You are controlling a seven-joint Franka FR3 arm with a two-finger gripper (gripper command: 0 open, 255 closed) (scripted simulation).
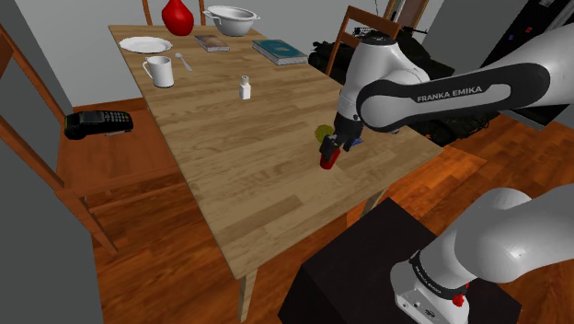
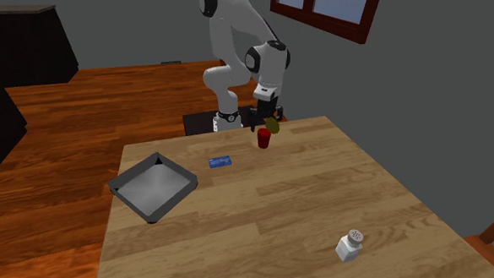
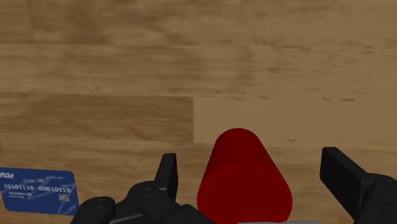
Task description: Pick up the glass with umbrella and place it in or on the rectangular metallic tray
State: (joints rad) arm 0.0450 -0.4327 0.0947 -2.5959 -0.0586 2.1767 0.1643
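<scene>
Standing upright on the wooden tabletop (image 2: 336,196), close to the edge nearest the robot's stand, is a small red glass (image 2: 264,140) with a yellow-green umbrella (image 2: 273,125) leaning out of its top. The black gripper (image 3: 249,159) hangs directly over it, pointing down. Its two fingers are spread apart, one on each side of the glass, with bare wood showing in the gap on both sides, so nothing is held yet. The glass looks light and rigid, with smooth round walls that could slip under a weak squeeze, and it would likely tip if nudged from one side only. The best hold seems to be on the red body, below the rim, with the fingers closing evenly on opposite sides and clear of the umbrella, which looks flimsy and easy to knock out. The rectangular grey tray (image 2: 125,193), dark-rimmed and shallow, lies well apart toward the second exterior view's left. A blue card (image 2: 220,162) lies flat on the tabletop between glass and tray.
</scene>
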